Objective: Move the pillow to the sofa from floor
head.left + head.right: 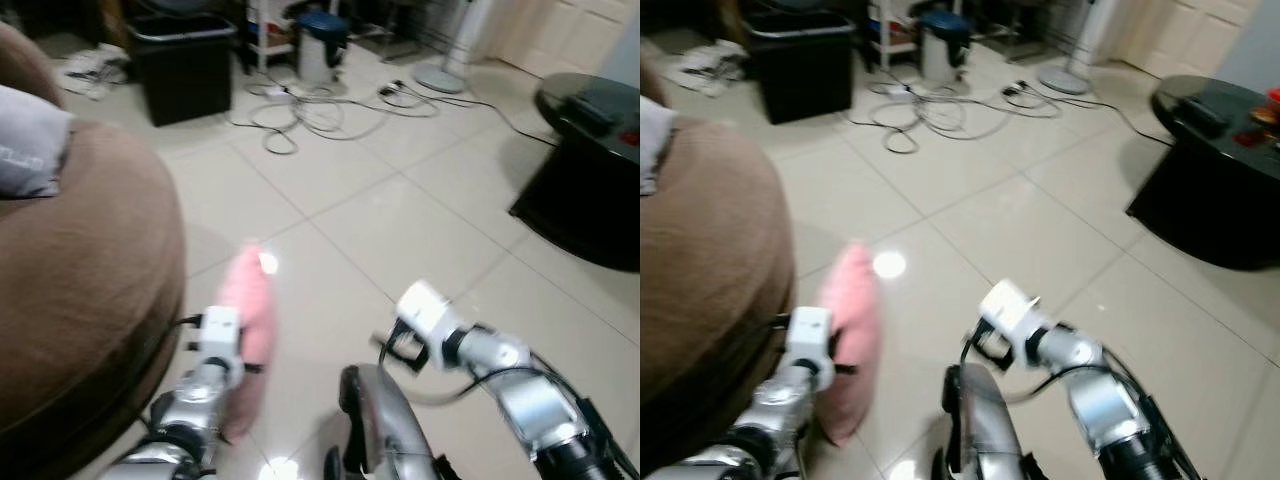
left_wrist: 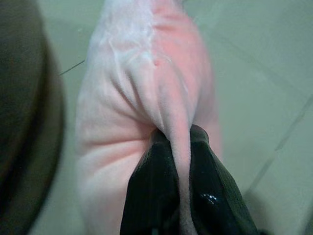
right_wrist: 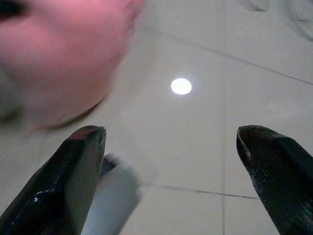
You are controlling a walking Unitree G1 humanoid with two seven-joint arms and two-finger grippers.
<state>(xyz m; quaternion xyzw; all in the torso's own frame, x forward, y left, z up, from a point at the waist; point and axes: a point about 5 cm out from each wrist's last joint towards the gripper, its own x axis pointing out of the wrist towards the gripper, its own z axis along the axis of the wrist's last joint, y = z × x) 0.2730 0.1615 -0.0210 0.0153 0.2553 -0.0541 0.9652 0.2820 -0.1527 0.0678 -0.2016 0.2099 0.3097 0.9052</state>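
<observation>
In the left eye view, the pink pillow (image 1: 250,330) is held off the tiled floor (image 1: 400,230) beside the brown sofa (image 1: 80,280), at the left gripper (image 1: 235,365). In the left wrist view, a fold of it is pinched tightly between the black fingers (image 2: 151,196). In the right wrist view, the right gripper (image 3: 171,166) is seen spread wide, empty, above the floor.

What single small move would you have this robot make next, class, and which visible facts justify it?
Probably swing the left end effector towards the robot's left, carrying the pink pillow over the brown sofa. The fingers are shut on a fold of the pillow, which hangs beside the sofa's rounded edge, not on it. The right end effector is open, holding nothing, over the tiled floor.
</observation>
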